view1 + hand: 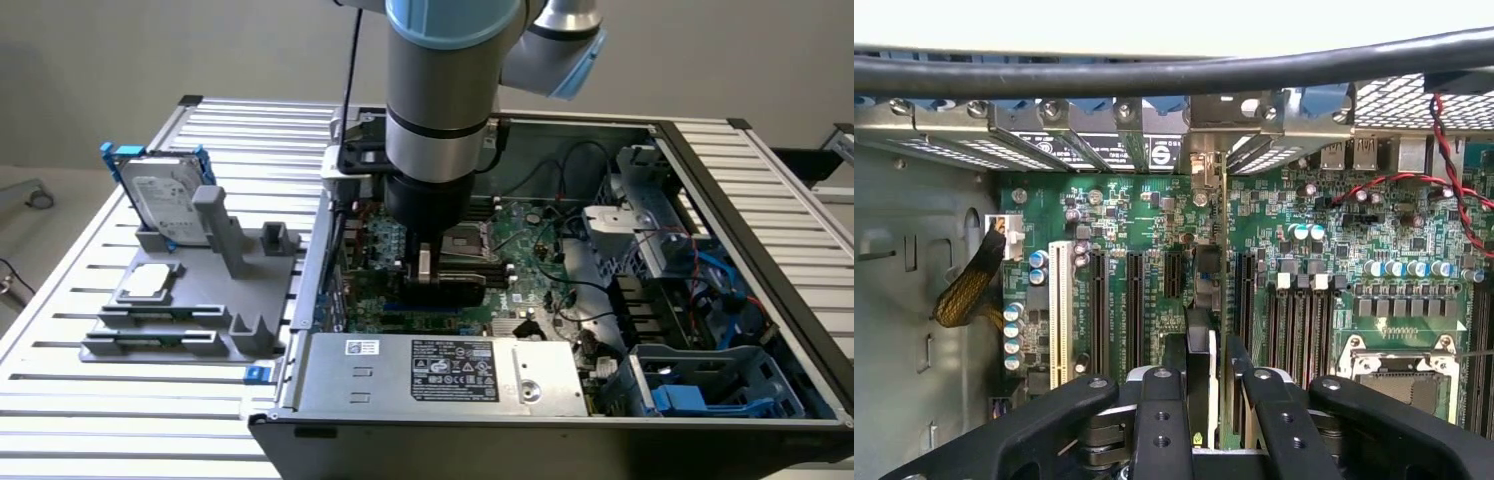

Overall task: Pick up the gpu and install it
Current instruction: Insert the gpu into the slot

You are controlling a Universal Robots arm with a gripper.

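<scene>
One gpu [1205, 270] clamped edge-on in the gripper [1204, 352], down among the motherboard [1324, 230] slots just ahead; pickup done, full seating looks unconfirmed.

Your pincer [1206, 355] sits in a narrow lane — long slots [1099, 310] crowd it on both sides, the metal bracket row [1054, 120] walls off the space ahead, while the case [534, 445] stands open above it.
</scene>
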